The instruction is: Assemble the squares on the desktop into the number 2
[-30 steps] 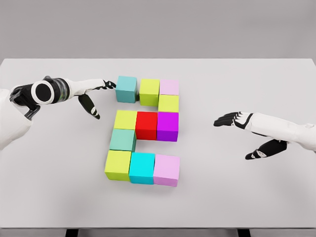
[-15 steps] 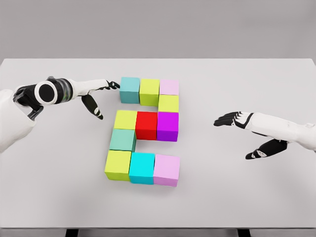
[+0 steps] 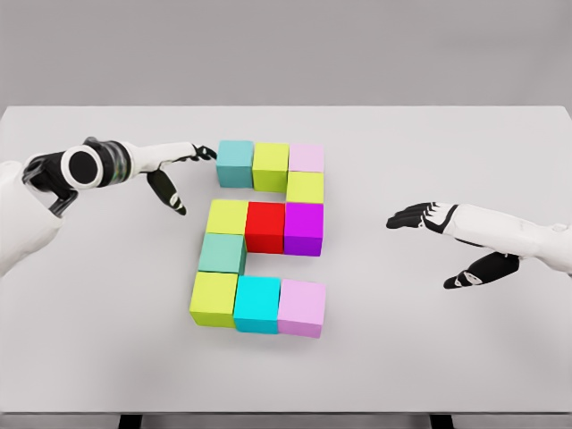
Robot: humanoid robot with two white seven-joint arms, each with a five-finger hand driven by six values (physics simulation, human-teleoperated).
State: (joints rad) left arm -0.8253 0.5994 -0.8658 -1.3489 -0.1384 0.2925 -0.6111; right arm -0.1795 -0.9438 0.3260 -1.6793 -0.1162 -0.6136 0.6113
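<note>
Eleven coloured squares on the white worktop [image 3: 429,357], arranged as the digit 2. Top row: teal square [image 3: 235,163], lime, pale pink; a lime square [image 3: 306,187] forms the right upright; middle row lime, red square [image 3: 265,226], purple; a green square [image 3: 222,254] forms the left upright; bottom row lime, cyan, pink. The left hand [image 3: 174,170], at 10 o'clock, is open with fingertips at the teal square's outer face; contact cannot be confirmed. The right hand [image 3: 451,241], at 3 o'clock, is open and holds nothing. The figure appears essentially complete; at most, minor squaring of edges remains.
</note>
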